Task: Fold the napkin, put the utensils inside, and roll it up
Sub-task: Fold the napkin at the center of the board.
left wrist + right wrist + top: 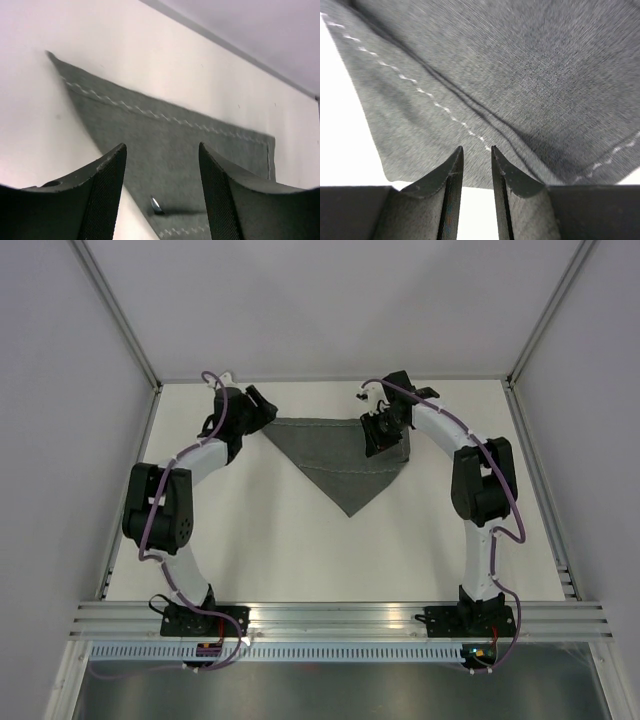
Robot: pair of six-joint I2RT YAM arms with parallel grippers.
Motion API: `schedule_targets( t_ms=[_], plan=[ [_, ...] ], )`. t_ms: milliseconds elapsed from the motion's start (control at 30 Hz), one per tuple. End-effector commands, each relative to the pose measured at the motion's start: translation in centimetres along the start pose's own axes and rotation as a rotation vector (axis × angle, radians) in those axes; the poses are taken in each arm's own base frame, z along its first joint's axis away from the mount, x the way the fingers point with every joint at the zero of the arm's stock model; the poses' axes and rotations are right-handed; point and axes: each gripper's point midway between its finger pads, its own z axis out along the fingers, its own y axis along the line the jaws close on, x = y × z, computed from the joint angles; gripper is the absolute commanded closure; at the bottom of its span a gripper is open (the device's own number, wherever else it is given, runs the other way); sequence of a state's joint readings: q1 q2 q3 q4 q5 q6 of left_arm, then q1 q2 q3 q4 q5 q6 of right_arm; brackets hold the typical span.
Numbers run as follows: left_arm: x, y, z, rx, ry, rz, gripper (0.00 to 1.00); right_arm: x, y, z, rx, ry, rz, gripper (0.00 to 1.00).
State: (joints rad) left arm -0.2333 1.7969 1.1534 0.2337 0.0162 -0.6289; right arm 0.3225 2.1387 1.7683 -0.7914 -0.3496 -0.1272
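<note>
White tabletop (260, 550), pale walls (320, 300) on three sides. Napkin (345, 460) lay at the far middle, folded into a triangle with the long edge along the far side and the point toward the near side. Pale stitch line (150, 114) ran close to its edges. One utensil (156, 205) showed only as a silvery tip resting on the cloth in the left wrist view. The rest sat behind a finger, and I couldn't make it out from the top view.

Left tool (162, 150) was at the napkin's left corner, fingers well apart, holding nothing. Right tool (476, 148) hovered over the napkin's right part, fingers nearly together with a slim gap. Couldn't tell whether any cloth was pinched.

My read: fold looked done, utensil placement in hand or just finished, roll not started. Next move likely needs both tools to take one edge and roll evenly over the cutlery. The cloth is limp, so uneven pull would skew it.

Count: one napkin, one utensil visible (more possible, hidden), two tools.
</note>
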Motion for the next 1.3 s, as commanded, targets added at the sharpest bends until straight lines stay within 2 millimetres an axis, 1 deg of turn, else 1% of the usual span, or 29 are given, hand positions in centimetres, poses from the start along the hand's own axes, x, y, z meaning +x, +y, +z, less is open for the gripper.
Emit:
schedule_targets(
  t_ms=[0,33,67,100,133,167,200,233,300,333,400,433,467,567,600,700,800,833,867,933,967,1033,1067,1133,1167,1233,1267],
  plan=[
    [-2.2,1.8,1.5,-0.017,0.002,-0.124,0.35,-3.0,1.4,-3.9,-0.014,-0.111,-0.014,0.65],
    [-1.9,3.6,2.4,-0.048,0.017,-0.151,0.35,-3.0,1.6,-4.1,-0.017,-0.115,-0.018,0.65],
    [-2.7,3.7,2.8,-0.036,0.008,-0.165,0.35,-3.0,1.7,-4.2,-0.022,-0.117,-0.019,0.65],
    [-3.3,4.5,3.2,-0.038,0.001,-0.182,0.35,-3.1,1.8,-4.3,-0.023,-0.121,-0.021,0.65],
    [-2.5,5.5,4.3,-0.050,0.022,-0.208,0.35,-3.1,1.9,-4.5,-0.022,-0.125,-0.022,0.65],
    [-3.3,5.1,4.8,-0.027,0.018,-0.212,0.35,-3.1,1.9,-4.7,-0.023,-0.129,-0.022,0.65],
    [-3.4,5.9,5.3,-0.038,0.022,-0.221,0.36,-3.1,1.9,-4.7,-0.024,-0.130,-0.023,0.65],
    [-3.1,6.6,6.2,-0.063,0.036,-0.228,0.36,-3.3,1.9,-4.9,-0.023,-0.136,-0.027,0.65],
    [-2.8,7.6,7.0,-0.079,0.042,-0.254,0.36,-3.2,2.0,-5.1,-0.024,-0.141,-0.027,0.65],
    [-2.3,8.3,7.6,-0.088,0.054,-0.265,0.37,-3.3,1.9,-5.1,-0.023,-0.144,-0.027,0.65],
    [-2.1,9.0,8.1,-0.095,0.055,-0.290,0.37,-3.3,1.9,-5.3,-0.023,-0.146,-0.028,0.65],
    [-2.2,9.0,8.4,-0.094,0.051,-0.291,0.37,-3.3,1.9,-5.2,-0.026,-0.145,-0.028,0.65],
    [-1.4,9.8,8.8,-0.117,0.069,-0.296,0.37,-3.3,1.8,-5.3,-0.026,-0.147,-0.027,0.65],
    [-1.0,10.2,9.4,-0.126,0.076,-0.298,0.38,-3.3,1.9,-5.4,-0.029,-0.150,-0.029,0.66],
    [-0.5,10.8,9.7,-0.141,0.085,-0.302,0.39,-3.3,1.9,-5.4,-0.030,-0.148,-0.028,0.66],
    [-0.2,11.3,9.9,-0.153,0.083,-0.309,0.41,-3.2,1.7,-5.5,-0.030,-0.150,-0.027,0.66],
    [-0.1,11.4,10.2,-0.155,0.084,-0.311,0.46,-3.2,1.6,-5.4,-0.030,-0.151,-0.024,0.66],
    [-0.2,11.3,10.3,-0.151,0.084,-0.311,0.48,-3.2,1.5,-5.4,-0.030,-0.150,-0.020,0.66],
    [-0.1,11.3,10.4,-0.150,0.085,-0.311,0.54,-3.2,1.5,-5.4,-0.029,-0.151,-0.022,0.67],
    [-0.1,11.3,10.6,-0.145,0.086,-0.310,0.58,-3.1,1.4,-5.3,-0.029,-0.149,-0.018,0.68],
    [-0.1,11.2,10.6,-0.137,0.086,-0.308,0.63,-3.1,1.3,-5.4,-0.028,-0.149,-0.017,0.68],
    [-0.4,10.8,10.7,-0.119,0.082,-0.300,0.68,-3.1,1.3,-5.4,-0.029,-0.150,-0.016,0.68],
    [-0.5,10.8,10.7,-0.112,0.079,-0.298,0.72,-3.0,1.3,-5.3,-0.029,-0.146,-0.017,0.68],
    [-0.8,10.2,10.8,-0.084,0.075,-0.286,0.77,-3.0,1.3,-5.3,-0.029,-0.145,-0.015,0.68],
    [-1.0,10.0,10.8,-0.072,0.073,-0.277,0.83,-3.0,1.3,-5.3,-0.029,-0.145,-0.017,0.68],
    [-1.0,9.6,10.7,-0.050,0.080,-0.264,0.87,-3.0,1.2,-5.3,-0.028,-0.145,-0.016,0.68],
    [-1.6,9.0,10.6,-0.027,0.066,-0.252,0.92,-3.0,1.3,-5.2,-0.029,-0.146,-0.017,0.69]
  ],
)
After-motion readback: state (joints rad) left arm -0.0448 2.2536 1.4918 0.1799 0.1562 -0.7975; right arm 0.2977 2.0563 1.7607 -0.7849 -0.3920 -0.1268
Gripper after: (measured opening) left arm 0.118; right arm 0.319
